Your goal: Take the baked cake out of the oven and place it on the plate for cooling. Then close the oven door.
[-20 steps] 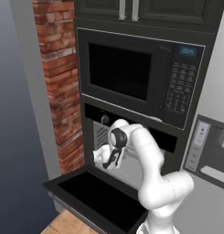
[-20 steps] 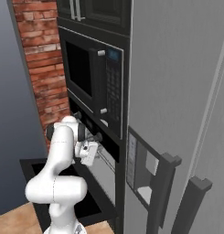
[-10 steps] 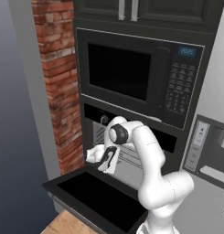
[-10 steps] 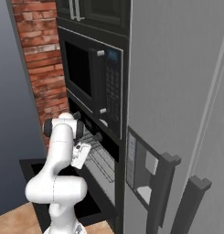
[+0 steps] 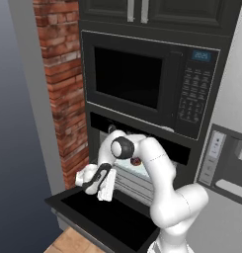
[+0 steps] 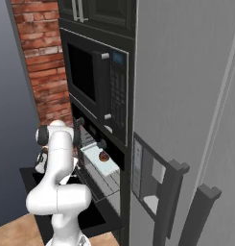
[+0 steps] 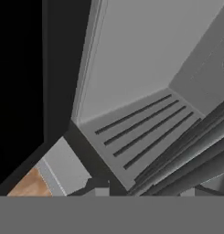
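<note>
Black built-in wall oven stood open; wide black drop-down door with dark glass lay flat at 6 o'clock of cavity. Small reddish-brown baked cake on pale tray sat on wire rack inside, at 3 o'clock of gripper. Gripper hung over door's left part; finger spacing: cannot tell. Judged early: cake removal, plating, door closing all pending.

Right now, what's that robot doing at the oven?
The robot's white arm is reaching low in front of the oven. The oven door is dropped wide open, and the gripper hangs just above it, near the left side, holding nothing you can see. Inside, on the rack, sits a pale tray with a small dark-topped cake on it, not taken out yet.
</note>
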Controlling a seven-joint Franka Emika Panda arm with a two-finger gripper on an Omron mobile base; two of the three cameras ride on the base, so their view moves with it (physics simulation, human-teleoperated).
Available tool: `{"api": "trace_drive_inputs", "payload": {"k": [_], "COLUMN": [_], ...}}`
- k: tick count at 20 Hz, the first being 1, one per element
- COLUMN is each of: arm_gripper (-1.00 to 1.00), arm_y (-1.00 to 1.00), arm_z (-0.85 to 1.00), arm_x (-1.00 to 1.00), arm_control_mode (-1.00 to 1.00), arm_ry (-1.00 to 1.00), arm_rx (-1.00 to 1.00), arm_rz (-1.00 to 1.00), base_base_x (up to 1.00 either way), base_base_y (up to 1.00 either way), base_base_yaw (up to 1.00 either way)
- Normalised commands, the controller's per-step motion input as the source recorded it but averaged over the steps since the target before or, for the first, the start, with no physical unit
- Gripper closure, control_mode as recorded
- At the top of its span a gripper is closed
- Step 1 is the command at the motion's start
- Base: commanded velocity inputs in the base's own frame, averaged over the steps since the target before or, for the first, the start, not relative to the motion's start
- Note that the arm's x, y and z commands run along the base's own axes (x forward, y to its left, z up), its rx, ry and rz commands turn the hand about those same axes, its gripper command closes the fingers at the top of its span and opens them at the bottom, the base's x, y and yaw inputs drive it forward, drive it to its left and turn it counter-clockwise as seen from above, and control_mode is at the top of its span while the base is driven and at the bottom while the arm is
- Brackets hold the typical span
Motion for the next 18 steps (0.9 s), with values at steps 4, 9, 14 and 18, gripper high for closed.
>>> {"api": "trace_drive_inputs", "payload": {"k": [4,9,14,18], "arm_gripper": [1.00,1.00,1.00,-1.00], "arm_y": [0.61,0.55,0.59,0.51], "arm_z": [-0.20,-0.23,-0.36,-0.33], "arm_x": [-0.68,-0.62,-0.78,-0.81], "arm_control_mode": [-1.00,-1.00,-1.00,-1.00], "arm_ry": [0.33,0.36,0.35,0.28], "arm_rx": [0.25,0.27,0.26,0.24], "arm_rz": [0.08,0.07,0.06,0.06], "base_base_x": [0.00,0.00,0.00,0.00], "base_base_y": [0.00,0.00,0.00,0.00], "base_base_yaw": [0.00,0.00,0.00,0.00]}}
